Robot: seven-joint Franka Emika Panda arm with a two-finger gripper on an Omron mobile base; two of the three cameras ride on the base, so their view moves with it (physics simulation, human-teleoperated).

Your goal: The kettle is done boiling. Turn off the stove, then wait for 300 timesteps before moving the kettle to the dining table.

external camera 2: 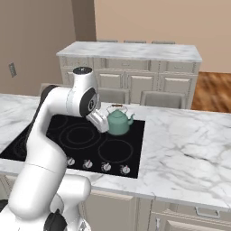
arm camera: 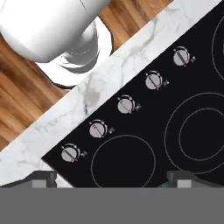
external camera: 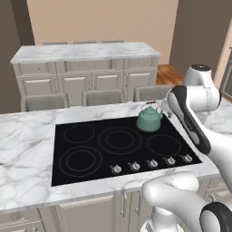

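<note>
The squat teal-green kettle (external camera: 149, 118) sits on the far right burner of the flat black glass stove (external camera: 90, 136), set in the white marble bench (external camera: 27, 136). The pincer (arm camera: 111, 181) hovers above with jaws wide, empty. The knob-turning step seems to be in hand; next it must descend onto the right silver knob (arm camera: 98, 129).

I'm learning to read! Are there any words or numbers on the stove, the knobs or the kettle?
None: no words, numbers or brand names can be read here.
The stove has plain ring outlines.
The knobs carry small red pointer marks and tiny symbols beside them, too small to read.
The kettle is plain teal with no label.
</note>
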